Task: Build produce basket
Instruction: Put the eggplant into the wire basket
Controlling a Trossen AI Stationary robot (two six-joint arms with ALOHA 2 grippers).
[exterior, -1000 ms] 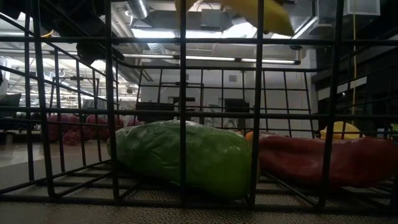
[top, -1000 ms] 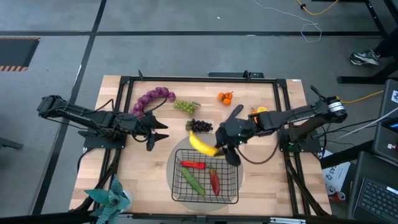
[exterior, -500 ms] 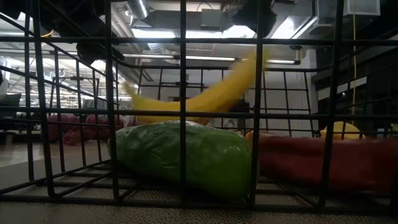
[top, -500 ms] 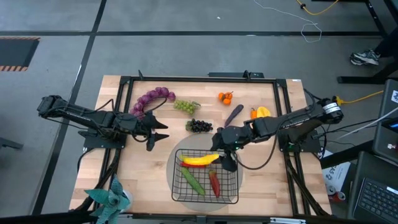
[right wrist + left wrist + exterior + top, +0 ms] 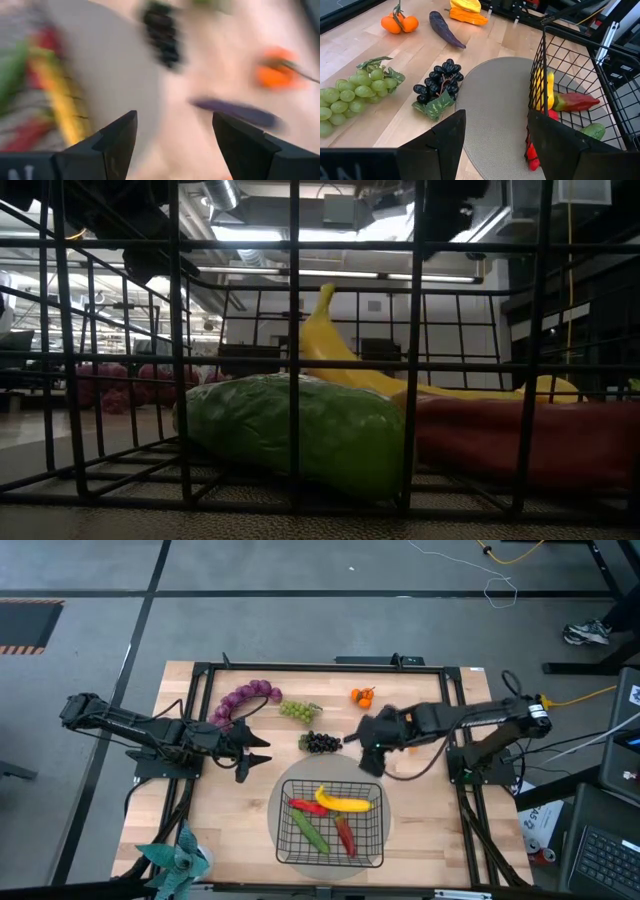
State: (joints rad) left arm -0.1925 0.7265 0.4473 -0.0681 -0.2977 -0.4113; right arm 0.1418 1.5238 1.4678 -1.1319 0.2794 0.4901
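- Black wire basket (image 5: 331, 858) sits on a round grey mat (image 5: 283, 790) near the desk's front edge, midway between its side edges.
- Inside lie a yellow banana (image 5: 345, 803), a green cucumber (image 5: 310, 833) and two red chilies (image 5: 345, 834).
- Right gripper (image 5: 366, 747) hangs empty beyond the basket's far right corner, fingers spread wide.
- Dark grapes (image 5: 321, 742), green grapes (image 5: 299, 710), purple grapes (image 5: 243, 699) and tangerines (image 5: 362, 696) rest toward the far edge.
- Left gripper (image 5: 258, 750) waits by the left edge, fingers apart, holding nothing.
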